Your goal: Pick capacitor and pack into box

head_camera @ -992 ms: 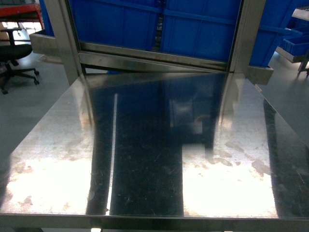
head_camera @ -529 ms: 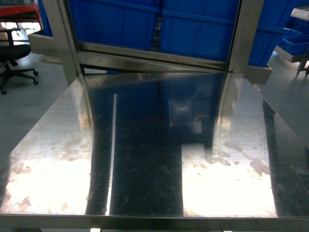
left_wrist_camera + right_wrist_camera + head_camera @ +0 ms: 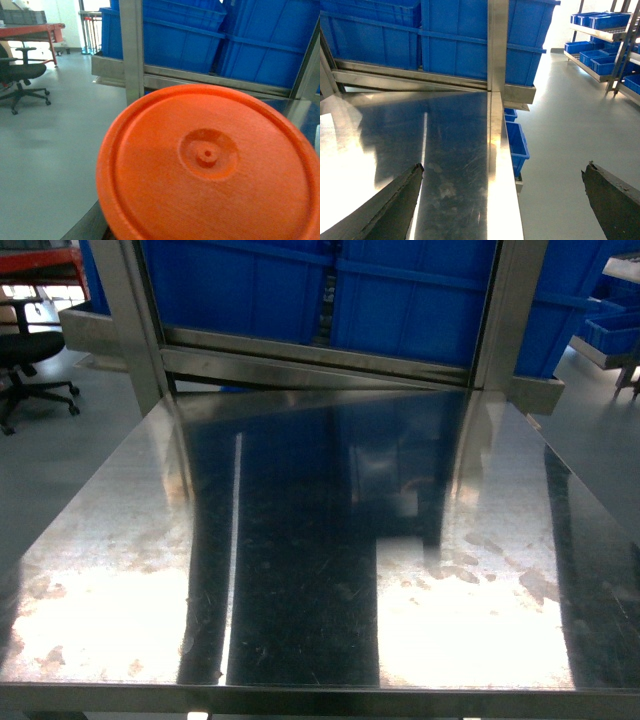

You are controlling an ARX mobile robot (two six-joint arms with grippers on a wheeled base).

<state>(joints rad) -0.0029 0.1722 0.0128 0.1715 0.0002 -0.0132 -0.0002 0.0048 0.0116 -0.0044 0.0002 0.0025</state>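
At 12 o'clock behind shiny table [image 3: 300,540] stood blue crates [image 3: 330,290]. Right hand [image 3: 502,185] was wide apart, holding nothing. Left hand's state: closed on orange disc [image 3: 210,165], which filled its view.

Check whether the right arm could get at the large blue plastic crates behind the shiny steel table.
Probably not readily. The right gripper hangs open over the steel table's right edge, and a steel upright and cross rail stand in front of the blue crates, leaving only gaps.
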